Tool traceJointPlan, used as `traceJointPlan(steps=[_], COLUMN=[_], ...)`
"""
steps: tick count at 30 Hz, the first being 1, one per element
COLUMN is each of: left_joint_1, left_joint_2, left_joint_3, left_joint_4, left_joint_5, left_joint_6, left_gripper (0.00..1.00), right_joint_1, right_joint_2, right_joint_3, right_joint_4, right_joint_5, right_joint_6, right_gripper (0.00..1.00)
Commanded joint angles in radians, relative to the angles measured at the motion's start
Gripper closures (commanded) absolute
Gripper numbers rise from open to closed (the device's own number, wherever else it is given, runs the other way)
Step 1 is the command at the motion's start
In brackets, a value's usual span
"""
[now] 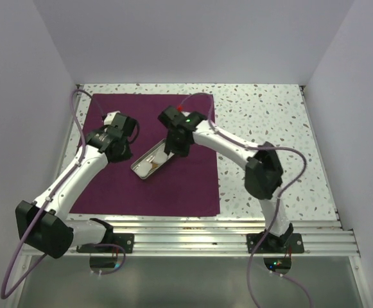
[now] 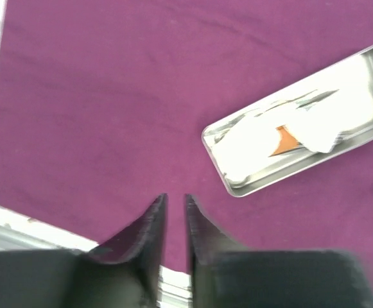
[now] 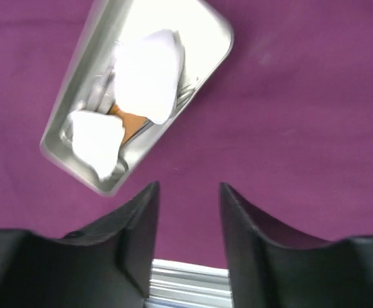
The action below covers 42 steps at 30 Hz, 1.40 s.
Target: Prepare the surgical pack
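Note:
The surgical pack point(image 1: 192, 186) is a deep purple sheet lying flat over the left half of the table. A metal tray point(image 1: 153, 162) rests on it at a slant and holds white gauze, an orange-brown piece and thin metal instruments. My left gripper point(image 1: 123, 128) hovers above the sheet, left of the tray. In the left wrist view the left gripper point(image 2: 175, 199) shows only a narrow gap with the sheet point(image 2: 109, 96) behind it, and the tray point(image 2: 302, 122) sits to the upper right. My right gripper point(image 3: 189, 187) is open and empty above the sheet point(image 3: 302, 96), beside the tray point(image 3: 77, 122).
The speckled white tabletop point(image 1: 263, 128) lies bare to the right of the sheet. An aluminium rail point(image 1: 205, 228) runs along the near edge between the arm bases. White walls close in the left, back and right sides.

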State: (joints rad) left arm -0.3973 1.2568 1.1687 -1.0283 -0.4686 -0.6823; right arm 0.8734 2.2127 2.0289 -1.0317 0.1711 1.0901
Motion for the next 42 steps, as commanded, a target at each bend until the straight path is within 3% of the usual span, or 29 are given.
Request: traceJointPlan(steps=[1,2,3,4,10,13,20,32,42], left_joint_1=[0.027,0.038,0.049,0.076,0.175,0.216,0.271,0.259,0.17], left_joint_2=[0.018,0.038,0.052,0.07,0.228,0.328,0.574,0.91,1.066], left_joint_3=[-0.015,-0.032,-0.037,-0.043,-0.049,-0.017,0.11,0.339,0.569], left_joint_4=[0.112,0.119,0.117,0.129,0.207,0.227,0.229,0.257,0.249], left_joint_5=[0.088,0.102,0.113,0.136,0.241,0.245,0.24,0.419,0.584], left_joint_6=[0.013,0.006,-0.025,-0.034,-0.053,-0.051,-0.037,0.079,0.124], left_gripper=[0.84,1.0,1.0,1.0,1.0,1.0,1.0,1.0,1.0], right_joint_1=[-0.115,-0.146,-0.209,-0.24,-0.32,-0.338,-0.401,-0.574,-0.599], right_joint_2=[-0.267,-0.272,-0.269,-0.256,-0.042,0.034,0.07,-0.077,-0.261], right_joint_3=[-0.21,-0.235,-0.249,-0.26,-0.08,-0.03,-0.114,-0.587,-0.86], right_joint_4=[0.24,0.299,0.318,0.34,0.311,0.314,0.398,0.469,0.438], right_joint_5=[0.004,-0.022,-0.097,-0.151,-0.265,-0.345,-0.441,-0.361,-0.298], right_joint_6=[-0.398,-0.48,-0.514,-0.548,-0.786,-0.814,-0.743,-0.668,-0.627], right_gripper=[0.56,0.65,0.88,1.0,1.0,1.0,1.0,1.0,1.0])
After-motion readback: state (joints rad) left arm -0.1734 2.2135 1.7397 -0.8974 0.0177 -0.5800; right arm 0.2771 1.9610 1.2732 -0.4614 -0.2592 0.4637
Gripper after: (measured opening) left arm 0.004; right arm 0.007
